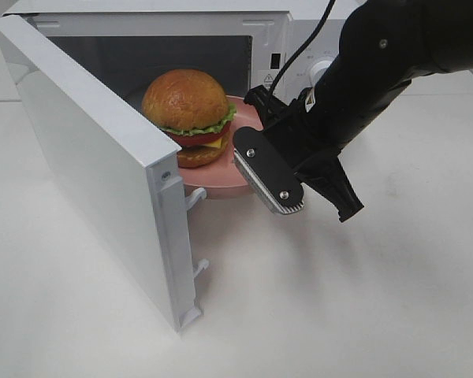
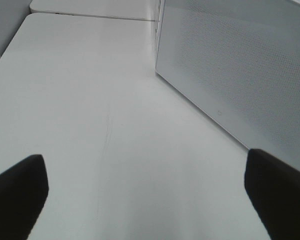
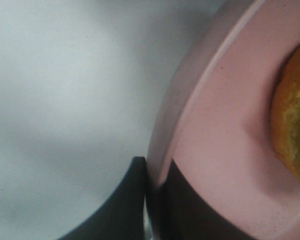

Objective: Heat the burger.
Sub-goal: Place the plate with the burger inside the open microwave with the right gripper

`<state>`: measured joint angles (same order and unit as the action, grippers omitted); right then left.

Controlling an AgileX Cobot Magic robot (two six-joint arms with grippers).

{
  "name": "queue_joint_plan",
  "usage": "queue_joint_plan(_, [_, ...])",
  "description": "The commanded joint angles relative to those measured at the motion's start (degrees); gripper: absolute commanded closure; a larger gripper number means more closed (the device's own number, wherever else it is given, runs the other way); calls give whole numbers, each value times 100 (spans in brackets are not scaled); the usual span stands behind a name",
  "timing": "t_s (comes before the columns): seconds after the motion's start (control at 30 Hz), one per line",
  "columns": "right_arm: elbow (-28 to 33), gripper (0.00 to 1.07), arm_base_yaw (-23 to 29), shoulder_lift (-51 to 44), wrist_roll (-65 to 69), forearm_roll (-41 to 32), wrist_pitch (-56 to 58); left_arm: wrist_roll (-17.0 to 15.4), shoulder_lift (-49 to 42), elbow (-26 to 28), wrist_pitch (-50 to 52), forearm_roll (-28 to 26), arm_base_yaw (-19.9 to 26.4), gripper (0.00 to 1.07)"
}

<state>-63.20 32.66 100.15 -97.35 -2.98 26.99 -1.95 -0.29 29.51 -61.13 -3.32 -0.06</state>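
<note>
Half in, half out: the left gripper [image 2: 149, 196] hangs spread wide above the desk [image 2: 85, 100] beside the microwave [image 1: 299, 35], holding nothing. The microwave's door [image 1: 87, 153] stands open at left. The burger [image 1: 189, 116] sits on a pink plate [image 1: 219, 179] at the oven's mouth, and the plate's front edge pokes out over the desk. The burger is upright, bun dome on top, its layers stacked vertically; being round, it points no particular way. At right, the right gripper [image 3: 153, 186] pinches the plate's near rim. Judged left to do: slide the plate fully inside, let go, shut the door, start the heat.
</note>
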Motion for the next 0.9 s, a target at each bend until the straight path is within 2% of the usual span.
queue_joint_plan(0.03, [-223, 107, -29, 6, 235, 132, -464, -17, -92, 6, 0, -34, 23, 6])
queue_joint_plan(0.9, [-1484, 107, -29, 968, 745, 298, -327, -11, -92, 6, 0, -34, 23, 6])
